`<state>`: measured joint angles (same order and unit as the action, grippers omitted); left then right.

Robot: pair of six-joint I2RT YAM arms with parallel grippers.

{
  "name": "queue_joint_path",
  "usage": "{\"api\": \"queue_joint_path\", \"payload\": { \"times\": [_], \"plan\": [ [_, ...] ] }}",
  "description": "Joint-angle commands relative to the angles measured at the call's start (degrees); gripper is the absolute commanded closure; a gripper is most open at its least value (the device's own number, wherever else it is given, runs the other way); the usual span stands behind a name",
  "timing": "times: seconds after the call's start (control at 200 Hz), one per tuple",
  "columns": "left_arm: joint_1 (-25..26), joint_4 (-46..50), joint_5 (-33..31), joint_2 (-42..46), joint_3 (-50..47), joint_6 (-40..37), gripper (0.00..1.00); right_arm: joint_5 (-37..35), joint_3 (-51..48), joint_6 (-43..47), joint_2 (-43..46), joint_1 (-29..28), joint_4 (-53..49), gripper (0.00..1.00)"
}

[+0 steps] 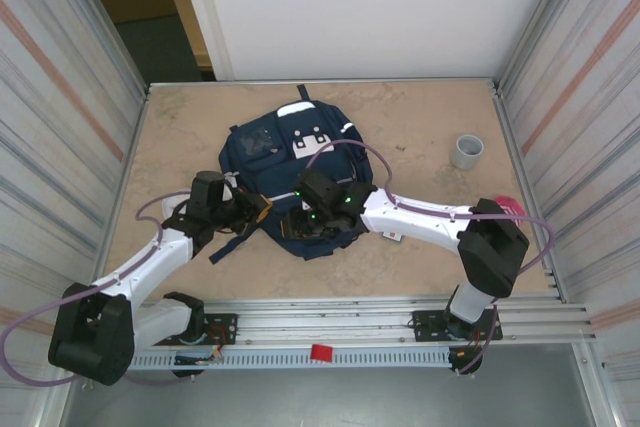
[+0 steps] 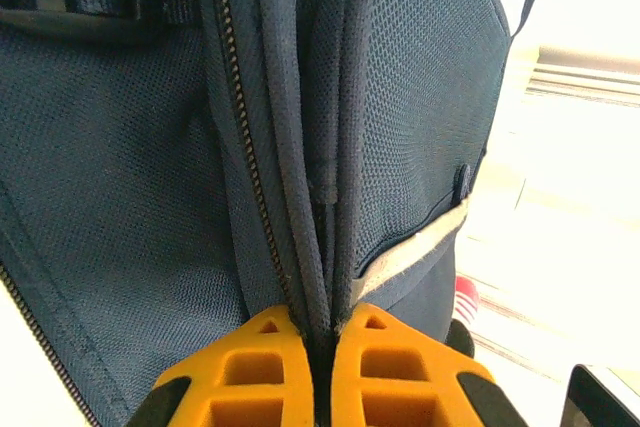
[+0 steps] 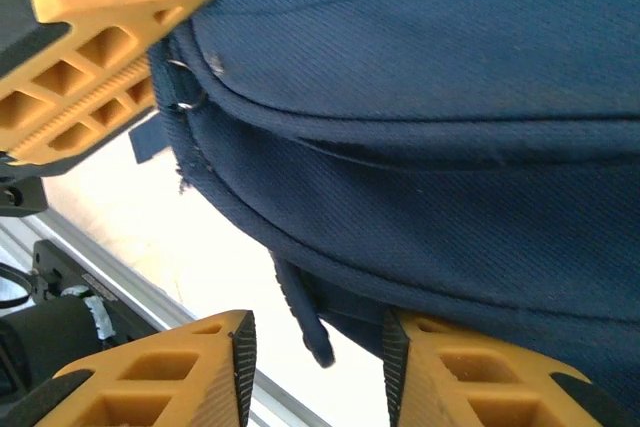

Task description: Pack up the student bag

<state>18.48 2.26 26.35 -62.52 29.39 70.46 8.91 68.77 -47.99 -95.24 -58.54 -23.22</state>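
Note:
The student bag, a navy blue backpack with white patches near its top, lies in the middle of the table. My left gripper is at its near left side. Up close, the left gripper is shut on a folded, piped edge of the student bag, beside a zipper line. My right gripper is at the bag's near edge. The right gripper stands open at the edge of the student bag, and a dark zipper pull cord hangs loose between its fingers. The left gripper's orange fingers show in the right wrist view at the upper left.
A grey cup stands at the back right. A pink-red object lies by the right wall, behind the right arm. Metal walls close both sides, and the rail runs along the near edge.

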Motion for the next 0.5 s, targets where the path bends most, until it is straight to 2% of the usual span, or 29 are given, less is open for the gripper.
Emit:
{"api": "queue_joint_path", "payload": {
  "times": [0.0, 0.09, 0.326, 0.496],
  "plan": [
    [0.42, -1.3, 0.96, 1.13, 0.92, 1.5, 1.0, 0.25, 2.4, -0.63, -0.85, -0.43, 1.8, 0.67],
    [0.42, -1.24, 0.95, 1.09, 1.09, 1.53, 1.0, -0.52, 3.52, -0.33, -1.74, -0.24, 1.54, 0.73],
    [0.68, -1.21, 0.96, 1.14, 1.63, 1.79, 1.0, -2.38, 7.24, 0.2, -5.05, -0.3, -1.41, 0.7],
    [0.86, -0.93, 0.58, 1.05, 2.23, 2.03, 1.0, -6.87, 10.06, 0.7, -7.19, -0.68, -7.0, 0.71]
  ]
}}
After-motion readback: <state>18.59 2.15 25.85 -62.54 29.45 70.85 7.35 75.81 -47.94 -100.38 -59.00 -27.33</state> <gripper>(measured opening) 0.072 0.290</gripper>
